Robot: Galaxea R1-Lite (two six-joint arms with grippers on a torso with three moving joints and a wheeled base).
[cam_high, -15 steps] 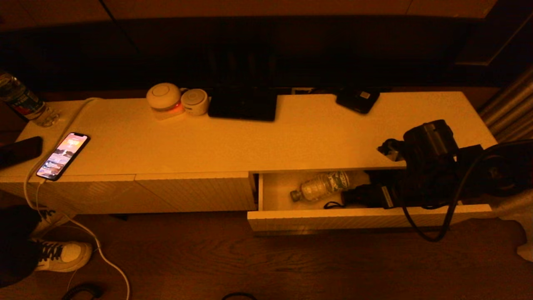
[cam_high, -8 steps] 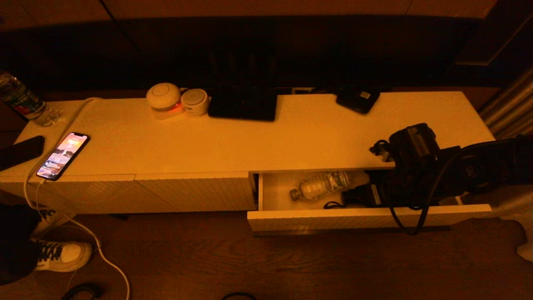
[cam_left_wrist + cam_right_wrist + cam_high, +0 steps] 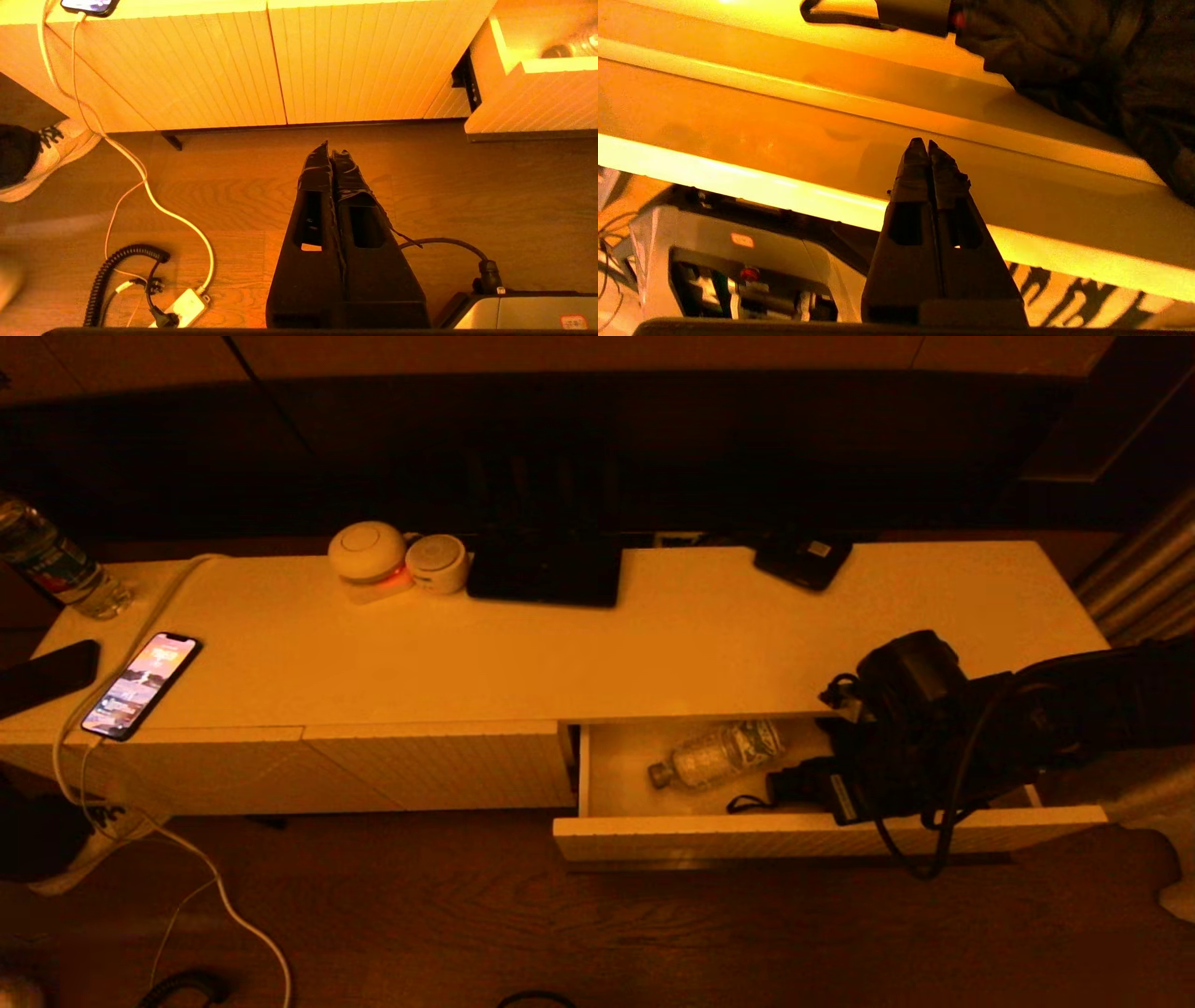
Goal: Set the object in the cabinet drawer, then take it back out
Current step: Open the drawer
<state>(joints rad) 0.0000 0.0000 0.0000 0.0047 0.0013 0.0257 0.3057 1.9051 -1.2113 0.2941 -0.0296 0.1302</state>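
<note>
The right gripper (image 3: 923, 145), fingers pressed together and empty, is dipping lower over the open cabinet drawer (image 3: 822, 833); the bottle (image 3: 717, 754) is lying off to the left of its fingers, which are pulling the drawer further open. Left gripper (image 3: 331, 151) is hanging closed above the floor.

Light: a dim amber glow is washing over everything.
Floor (image 3: 467, 915): dark wood boards are showing their grain.
Furniture: a long low white cabinet (image 3: 560, 644) is standing against the wall.
Wall (image 3: 597, 439): it is sitting in deep shadow.
Right edge: pale curtain folds (image 3: 1144, 574) are hanging.
</note>
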